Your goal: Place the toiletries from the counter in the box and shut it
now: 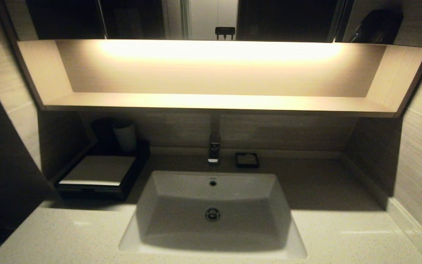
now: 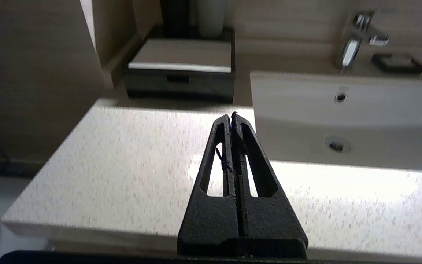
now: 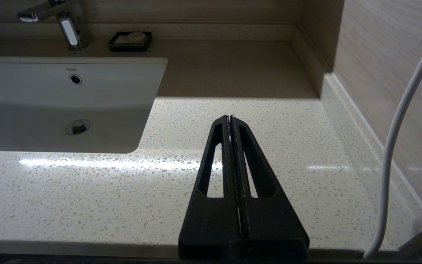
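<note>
The black organiser box (image 1: 99,172) sits at the far left of the speckled stone desk (image 1: 343,234), against the left wall, its pale beige top panel flat and its drawer front flush with the body. A pale upright cup (image 1: 125,135) stands on its back part. The white rectangular basin (image 1: 213,212) is sunk into the middle of the desk, with a chrome tap (image 1: 214,148) at its far edge and a small black square dish (image 1: 247,160) just right of the tap. No toiletries show on the desk.

The left end effector (image 2: 232,115) hangs over the near left part of the desk, fingers pressed together and holding nothing. The right end effector (image 3: 230,117) hangs over the near right part, fingers likewise together and empty. A white cable (image 3: 401,121) hangs close in front of the right wrist camera.
</note>
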Robot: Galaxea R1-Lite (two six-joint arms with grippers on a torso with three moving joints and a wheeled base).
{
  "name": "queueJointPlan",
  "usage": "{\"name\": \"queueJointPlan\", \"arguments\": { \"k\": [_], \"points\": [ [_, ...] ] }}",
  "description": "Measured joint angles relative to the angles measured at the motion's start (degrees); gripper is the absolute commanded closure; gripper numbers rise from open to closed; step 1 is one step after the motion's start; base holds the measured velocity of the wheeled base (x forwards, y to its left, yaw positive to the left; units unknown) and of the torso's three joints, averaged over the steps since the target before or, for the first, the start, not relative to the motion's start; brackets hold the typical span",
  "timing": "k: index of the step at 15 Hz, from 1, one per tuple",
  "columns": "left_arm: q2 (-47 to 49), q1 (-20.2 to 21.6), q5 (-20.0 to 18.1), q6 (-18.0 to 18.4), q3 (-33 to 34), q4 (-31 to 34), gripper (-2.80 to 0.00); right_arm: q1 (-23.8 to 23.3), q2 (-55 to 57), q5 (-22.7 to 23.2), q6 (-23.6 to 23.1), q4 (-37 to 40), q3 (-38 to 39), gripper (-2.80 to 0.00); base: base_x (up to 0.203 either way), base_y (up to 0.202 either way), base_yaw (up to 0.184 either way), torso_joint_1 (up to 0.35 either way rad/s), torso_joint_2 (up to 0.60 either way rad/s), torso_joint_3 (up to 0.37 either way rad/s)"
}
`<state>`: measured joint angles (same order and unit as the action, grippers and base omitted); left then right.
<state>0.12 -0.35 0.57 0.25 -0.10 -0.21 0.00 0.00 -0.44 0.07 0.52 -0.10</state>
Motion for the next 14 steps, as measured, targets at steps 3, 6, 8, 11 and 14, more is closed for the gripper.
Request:
{"name": "queueJointPlan", "arguments": {
  "k": [3, 6, 8, 11, 14],
  "points": [
    [0.0, 0.0, -0.1, 0.2, 0.0, 0.2, 0.00, 0.0, 0.0, 0.0, 0.0, 0.0, 0.0, 0.00, 0.000, 0.000, 0.000, 0.000, 0.00, 0.000],
    [0.0, 0.0, -0.7, 1.2, 0.0, 0.1, 0.00, 0.0, 0.0, 0.0, 0.0, 0.0, 0.0, 0.00, 0.000, 0.000, 0.000, 0.000, 0.00, 0.000],
    [0.0, 0.0, -0.6, 1.0, 0.0, 0.1, 0.00, 0.0, 0.0, 0.0, 0.0, 0.0, 0.0, 0.00, 0.000, 0.000, 0.000, 0.000, 0.00, 0.000],
    [0.0, 0.0, -0.3, 0.1, 0.0, 0.1, 0.00, 0.0, 0.0, 0.0, 0.0, 0.0, 0.0, 0.00, 0.000, 0.000, 0.000, 0.000, 0.00, 0.000],
    [0.0, 0.0, -0.3, 0.1, 0.0, 0.1, 0.00, 0.0, 0.0, 0.0, 0.0, 0.0, 0.0, 0.00, 0.000, 0.000, 0.000, 0.000, 0.00, 0.000]
  ]
}}
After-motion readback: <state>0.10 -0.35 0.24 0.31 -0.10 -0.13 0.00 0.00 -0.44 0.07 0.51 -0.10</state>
